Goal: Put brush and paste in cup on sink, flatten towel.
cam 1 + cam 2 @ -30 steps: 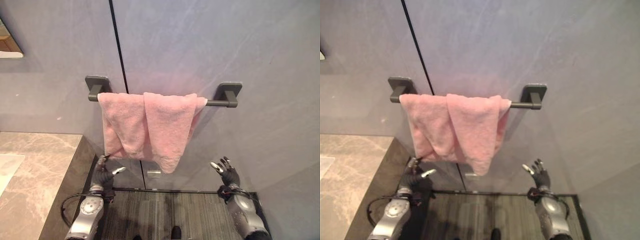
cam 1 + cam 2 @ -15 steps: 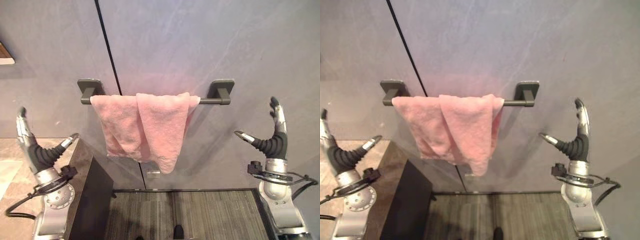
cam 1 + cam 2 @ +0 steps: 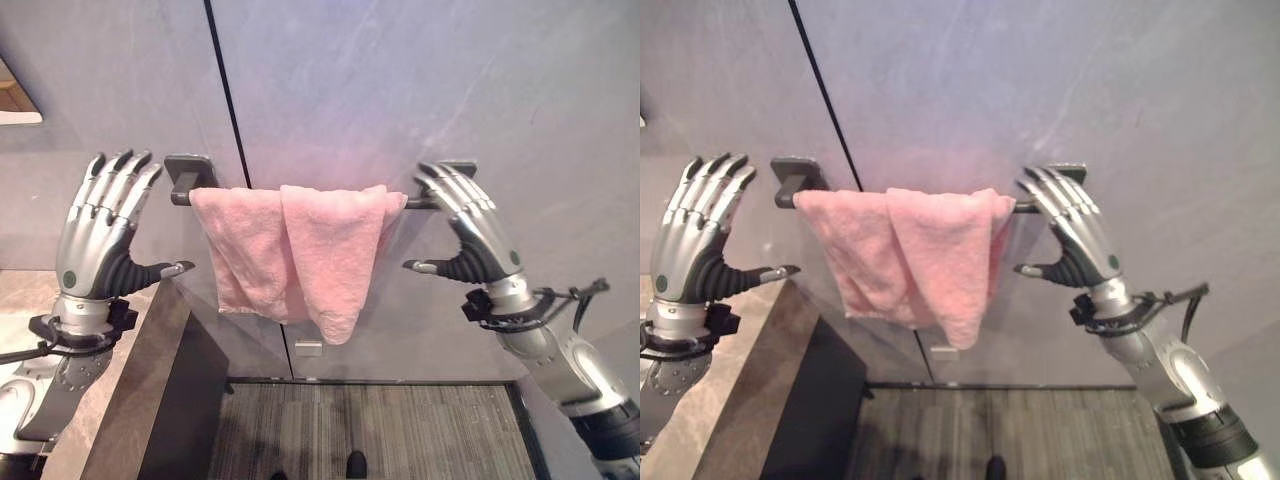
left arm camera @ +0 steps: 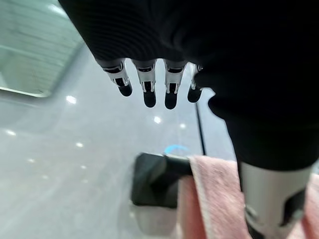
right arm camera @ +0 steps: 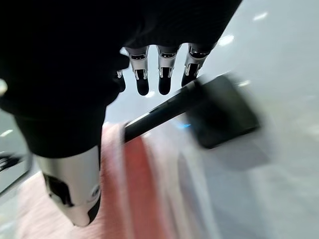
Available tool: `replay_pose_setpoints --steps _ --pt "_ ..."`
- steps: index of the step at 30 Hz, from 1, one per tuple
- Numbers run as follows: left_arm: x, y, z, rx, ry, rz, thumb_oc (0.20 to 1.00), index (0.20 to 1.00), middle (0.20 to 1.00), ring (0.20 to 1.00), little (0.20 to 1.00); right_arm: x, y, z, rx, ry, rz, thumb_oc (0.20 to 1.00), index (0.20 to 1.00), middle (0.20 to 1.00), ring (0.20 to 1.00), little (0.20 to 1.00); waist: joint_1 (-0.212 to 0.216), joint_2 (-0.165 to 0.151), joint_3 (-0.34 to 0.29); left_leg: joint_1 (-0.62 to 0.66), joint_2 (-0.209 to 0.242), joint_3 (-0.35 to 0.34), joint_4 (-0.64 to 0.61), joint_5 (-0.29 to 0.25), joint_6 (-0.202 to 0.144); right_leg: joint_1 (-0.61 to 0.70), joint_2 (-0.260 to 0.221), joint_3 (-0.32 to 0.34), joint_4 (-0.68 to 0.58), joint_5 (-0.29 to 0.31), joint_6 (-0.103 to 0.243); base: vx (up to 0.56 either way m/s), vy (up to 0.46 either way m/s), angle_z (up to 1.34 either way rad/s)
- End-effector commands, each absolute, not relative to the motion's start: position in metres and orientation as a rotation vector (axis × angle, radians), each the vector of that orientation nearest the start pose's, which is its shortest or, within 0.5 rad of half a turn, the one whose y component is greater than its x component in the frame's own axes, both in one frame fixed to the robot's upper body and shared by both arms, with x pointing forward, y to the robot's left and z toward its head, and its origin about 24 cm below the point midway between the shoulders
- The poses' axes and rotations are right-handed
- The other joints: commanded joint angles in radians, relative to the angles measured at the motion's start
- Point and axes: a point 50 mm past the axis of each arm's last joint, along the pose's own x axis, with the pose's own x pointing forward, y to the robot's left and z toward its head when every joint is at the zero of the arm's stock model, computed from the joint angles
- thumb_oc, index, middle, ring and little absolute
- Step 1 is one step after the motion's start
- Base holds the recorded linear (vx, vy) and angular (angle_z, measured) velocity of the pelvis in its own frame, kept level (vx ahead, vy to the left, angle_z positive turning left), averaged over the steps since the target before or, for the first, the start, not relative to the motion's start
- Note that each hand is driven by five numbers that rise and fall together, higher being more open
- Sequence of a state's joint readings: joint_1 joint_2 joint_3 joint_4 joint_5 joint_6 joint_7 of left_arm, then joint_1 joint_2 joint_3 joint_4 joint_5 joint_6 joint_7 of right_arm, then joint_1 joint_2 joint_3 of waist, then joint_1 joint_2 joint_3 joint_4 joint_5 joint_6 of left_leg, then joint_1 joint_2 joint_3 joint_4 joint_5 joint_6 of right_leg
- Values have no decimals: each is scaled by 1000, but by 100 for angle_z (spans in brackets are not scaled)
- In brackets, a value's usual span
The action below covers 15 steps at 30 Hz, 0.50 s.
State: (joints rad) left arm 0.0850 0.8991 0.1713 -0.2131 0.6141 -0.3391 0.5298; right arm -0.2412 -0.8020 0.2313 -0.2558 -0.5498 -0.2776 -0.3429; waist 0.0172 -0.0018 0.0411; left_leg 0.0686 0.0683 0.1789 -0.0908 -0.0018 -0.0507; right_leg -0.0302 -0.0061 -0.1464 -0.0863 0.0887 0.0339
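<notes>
— Towel [image 3: 295, 250] first. Where was it at that moment?

— It hung bunched over the dark rail [image 5: 159, 108] on the grey wall [image 3: 400, 80]. Two folds overlapped at the middle, and the right fold drooped lower to a point. It covered most of the rail, from just beside the left bracket [image 3: 190, 175] to a little short of the right one [image 3: 1068, 172].

— And your hands?

— Both were raised with the fingers straight and spread, thumbs stuck out toward the cloth, holding nothing. My left hand [image 3: 105, 230] stood just outside the left bracket, apart from the towel, its fingertips [image 4: 145, 97] pointing up the wall. My right hand [image 3: 1070, 235] was at the other end, fingers in front of the right bracket and the bare stretch of rail, thumb just beside the towel's right edge.

— Was either one touching the towel?

— The left clearly wasn't. For the right, I couldn't tell whether the thumb met the cloth or sat a shade off it.

— Anything else around?

— A stone counter [image 3: 130, 400] ran below my left arm, with a dark side panel, and striped grey flooring [image 3: 370, 430] lay below the towel.
</notes>
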Motion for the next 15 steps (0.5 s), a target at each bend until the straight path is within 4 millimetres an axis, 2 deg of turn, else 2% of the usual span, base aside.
replay_pose_setpoints --steps 1,7,15 --pt "226 253 199 1414 -892 199 1000 1000 1000 1000 1000 252 -163 189 -1163 -955 118 1000 1000 1000 1000 1000 -2 -45 -51 -42 62 -4 4 41 -66 39 -187 -10 -1 35 153 0 0 0" --pt "230 249 200 1442 -882 136 1000 1000 1000 1000 1000 257 -162 187 -1201 -925 144 1000 1000 1000 1000 1000 -6 -46 -50 -40 60 1 4 39 -63 38 -187 -8 -1 37 154 0 0 0" --pt "237 247 199 1527 -849 45 1000 1000 1000 1000 1000 257 -173 183 -1246 -869 131 1000 1000 1000 1000 1000 -20 -46 -45 -39 59 10 4 36 -61 33 -188 -1 -1 41 159 5 6 -3"
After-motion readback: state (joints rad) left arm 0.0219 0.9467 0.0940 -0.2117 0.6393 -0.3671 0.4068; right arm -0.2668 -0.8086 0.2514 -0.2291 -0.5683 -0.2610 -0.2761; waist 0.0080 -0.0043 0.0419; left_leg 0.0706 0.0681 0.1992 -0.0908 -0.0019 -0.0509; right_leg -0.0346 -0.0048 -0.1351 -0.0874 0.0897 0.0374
